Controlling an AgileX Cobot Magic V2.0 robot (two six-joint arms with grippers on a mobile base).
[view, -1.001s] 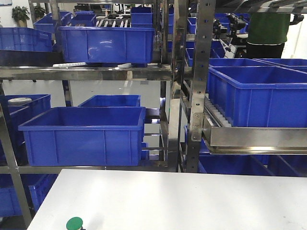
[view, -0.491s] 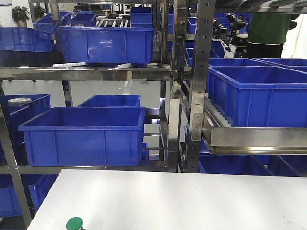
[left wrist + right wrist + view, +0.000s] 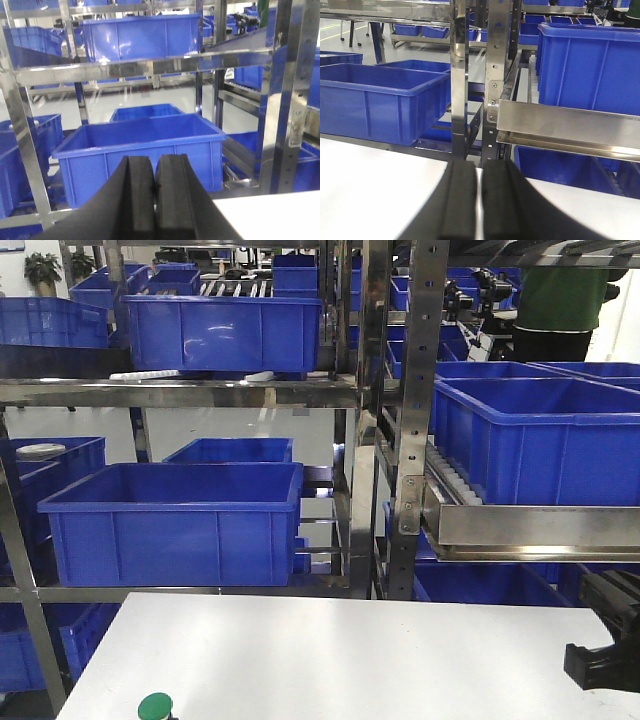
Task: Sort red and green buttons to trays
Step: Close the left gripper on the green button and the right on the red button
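A: Entry one. Where do we log the green button?

B: Bottom left of the front view, at the near edge of the white table. We see its round green cap. The body beneath is mostly cut off by the frame edge.

A: And the left gripper?

B: In the left wrist view we note its two black fingers pressed together, with only a hairline seam between them and nothing gripped. It faces a blue bin on the steel rack. A corner of the table shows at lower right.

A: Right gripper?

B: We record the same: fingers closed against each other and empty, above the table surface, facing a perforated rack upright. In the front view a black part of the right arm sits at the lower right edge, well apart from the green button.
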